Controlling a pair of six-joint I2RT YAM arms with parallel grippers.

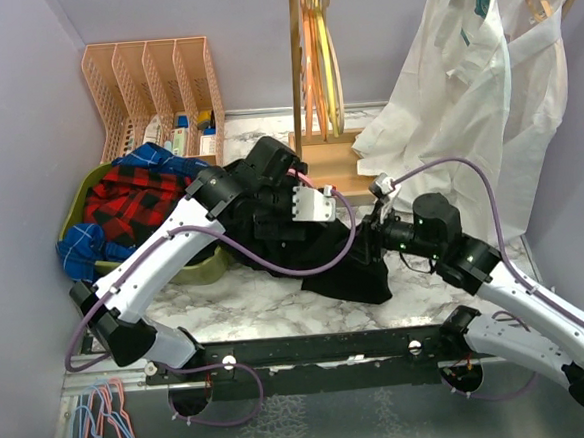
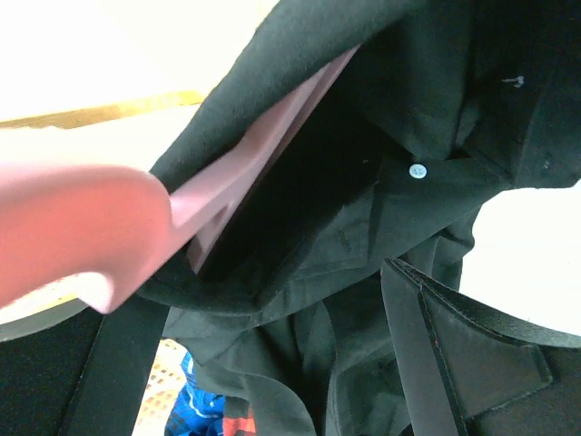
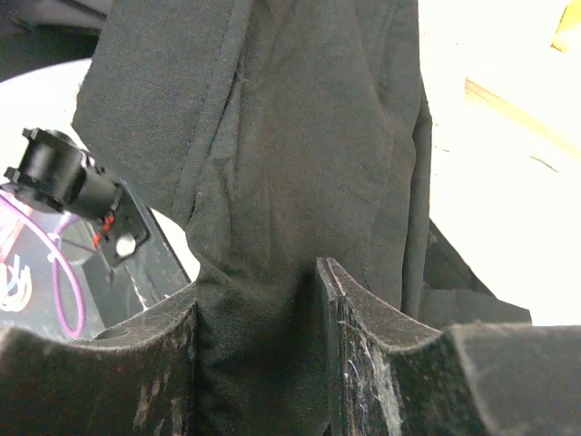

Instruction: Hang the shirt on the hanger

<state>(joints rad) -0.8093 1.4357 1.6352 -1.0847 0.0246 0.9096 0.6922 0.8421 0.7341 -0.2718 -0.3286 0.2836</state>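
Clamped in right gripper (image 3: pixel 256 345): fold of shirt (image 3: pixel 300 163), held up above table (image 1: pixel 248 307). Tucked inside it: hanger (image 2: pixel 245 173) arm; left gripper (image 2: pixel 272 309) open. Risk of slipping out with any sag or sideways tug.

Black shirt (image 3: pixel 300 136) fills the centre of frame, hanging in loose vertical folds, with a stitched seam running down its left side. The lower fold is pinched between the two black fingers (image 3: pixel 100 372) of the right gripper (image 3: pixel 257 363), cloth bunched in the narrow gap. Left: black cylindrical fitting (image 3: pixel 54 173) on a bracket. Right: bright pale worktop (image 3: pixel 490 209); wooden edge (image 3: pixel 517 113) in the upper corner.
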